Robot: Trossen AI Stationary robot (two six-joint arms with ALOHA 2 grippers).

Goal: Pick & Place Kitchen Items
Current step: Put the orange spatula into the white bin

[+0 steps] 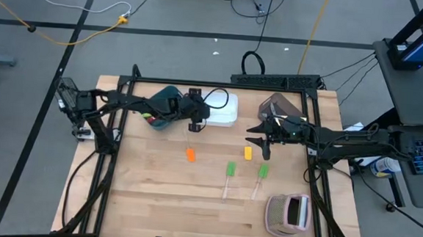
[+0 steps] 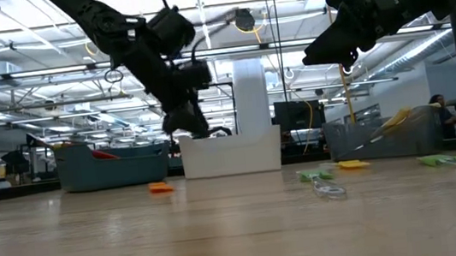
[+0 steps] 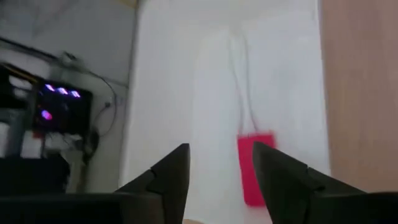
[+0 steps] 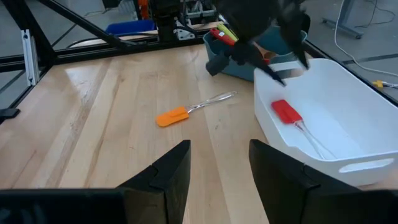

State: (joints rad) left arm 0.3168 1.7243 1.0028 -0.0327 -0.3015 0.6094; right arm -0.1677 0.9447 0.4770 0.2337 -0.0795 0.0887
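A small red spatula (image 4: 286,112) on a clear stick lies flat on the floor of the white bin (image 4: 348,106), and the left wrist view shows it below the fingers (image 3: 256,168). My left gripper (image 4: 287,65) hangs open above that bin's left end (image 1: 194,125), clear of the spatula. My right gripper (image 1: 257,137) waits open over the table to the right, nothing between its fingers (image 4: 219,168). On the wood lie an orange spatula (image 1: 190,154), a yellow one (image 1: 247,153) and two green ones (image 1: 230,169) (image 1: 263,172).
A teal bin (image 1: 164,104) holding red and green utensils stands left of the white bin (image 1: 225,110), and a brown bin (image 1: 280,106) stands to its right. A pink-grey striped object (image 1: 288,213) sits at the near right. The black frame rails edge the table.
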